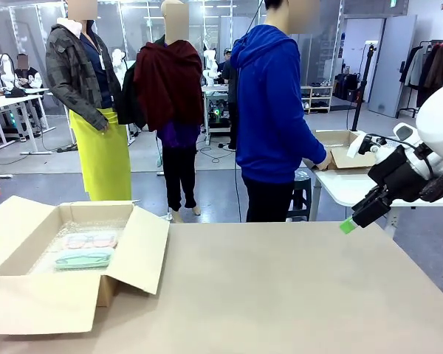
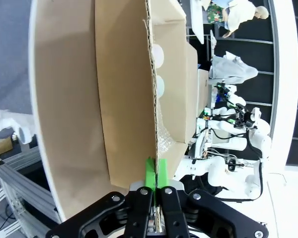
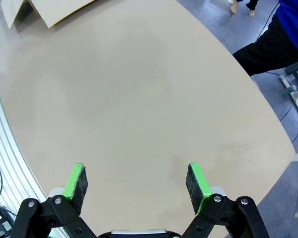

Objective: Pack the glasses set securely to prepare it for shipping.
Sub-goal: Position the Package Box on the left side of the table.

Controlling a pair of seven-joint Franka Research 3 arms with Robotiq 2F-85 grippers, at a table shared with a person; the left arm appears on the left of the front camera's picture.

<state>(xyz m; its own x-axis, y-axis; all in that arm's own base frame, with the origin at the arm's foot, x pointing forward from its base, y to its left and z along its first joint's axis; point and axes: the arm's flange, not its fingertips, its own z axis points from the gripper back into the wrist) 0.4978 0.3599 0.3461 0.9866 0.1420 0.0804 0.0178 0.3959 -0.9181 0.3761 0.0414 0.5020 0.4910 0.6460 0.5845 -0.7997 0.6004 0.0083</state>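
Cardboard box (image 1: 74, 258) at table's (image 1: 295, 295) near-left corner, flaps open; bubble wrap (image 1: 66, 232) lines it. Inside: mint case (image 1: 84, 258) nearer, pink case (image 1: 91, 240) just behind, both flat.

Risk, judged: cases uncovered, could slide or rattle if box is closed without padding on top; flap (image 2: 129, 99) could snag or crease.

Left gripper (image 2: 157, 173) clenched, pads together, holding flap edge. Right gripper (image 3: 136, 181) released, jaws wide, empty, hovering over bare table near right edge. Person (image 1: 273, 110) at far side, turned away.

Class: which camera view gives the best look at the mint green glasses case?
The front view: the mint green oblong glasses case lies in full sight on bubble wrap inside the open brown cardboard box. The left wrist view gives just that box's flaps and wrap; the right wrist view, a flap edge.
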